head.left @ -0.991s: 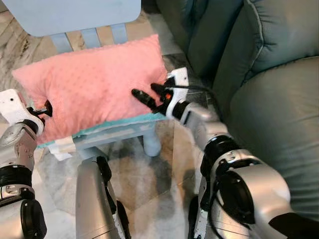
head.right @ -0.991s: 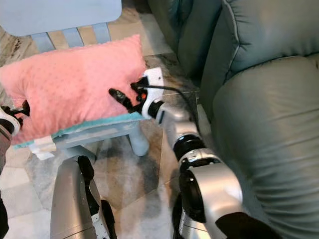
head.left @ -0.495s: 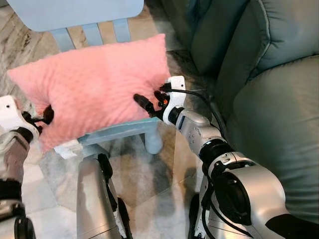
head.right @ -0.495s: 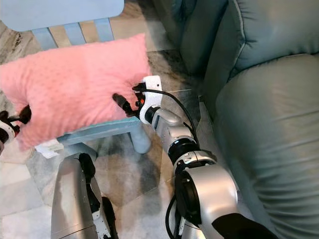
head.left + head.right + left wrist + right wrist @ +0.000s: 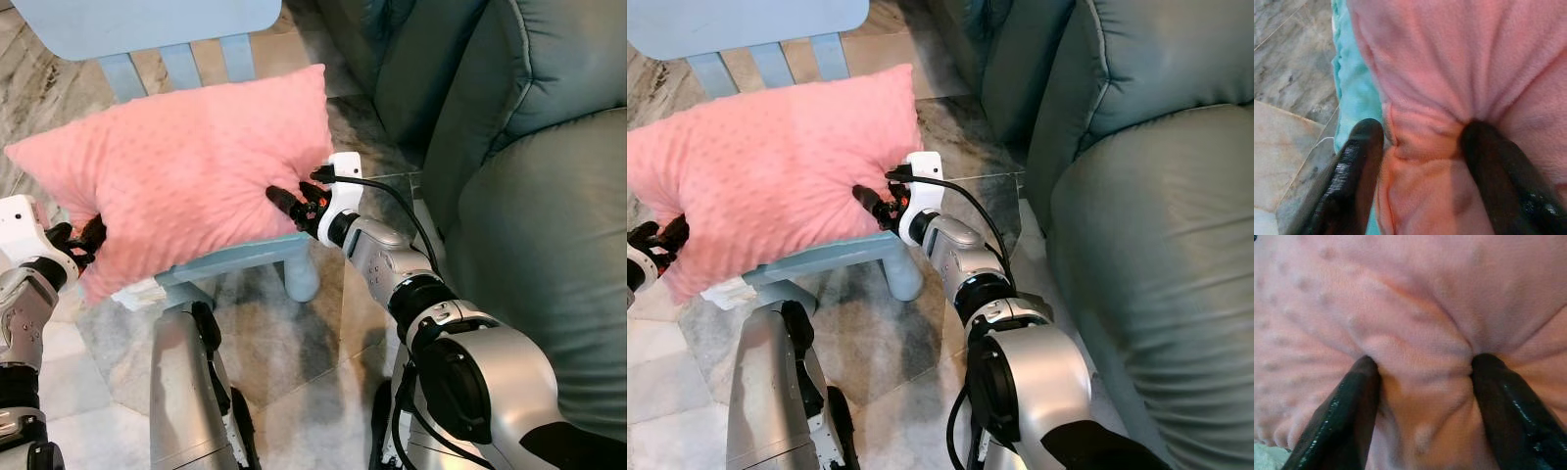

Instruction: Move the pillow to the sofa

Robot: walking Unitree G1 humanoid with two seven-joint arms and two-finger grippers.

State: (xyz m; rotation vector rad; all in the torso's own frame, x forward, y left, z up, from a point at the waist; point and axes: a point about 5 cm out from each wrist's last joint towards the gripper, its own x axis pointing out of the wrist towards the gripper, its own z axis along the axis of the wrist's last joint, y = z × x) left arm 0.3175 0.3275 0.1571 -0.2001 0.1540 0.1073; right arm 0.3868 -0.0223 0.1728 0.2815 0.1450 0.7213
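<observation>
A pink pillow is lying over a light-blue chair on a grey marble floor, beside a grey-green sofa. The left end effector and right end effector are each pinching pillow fabric.

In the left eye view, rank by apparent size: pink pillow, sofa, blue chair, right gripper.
1. sofa, cut off by the frame
2. pink pillow
3. blue chair, mostly hidden by the pillow, so its rank is unsure
4. right gripper, pinching the pillow
</observation>
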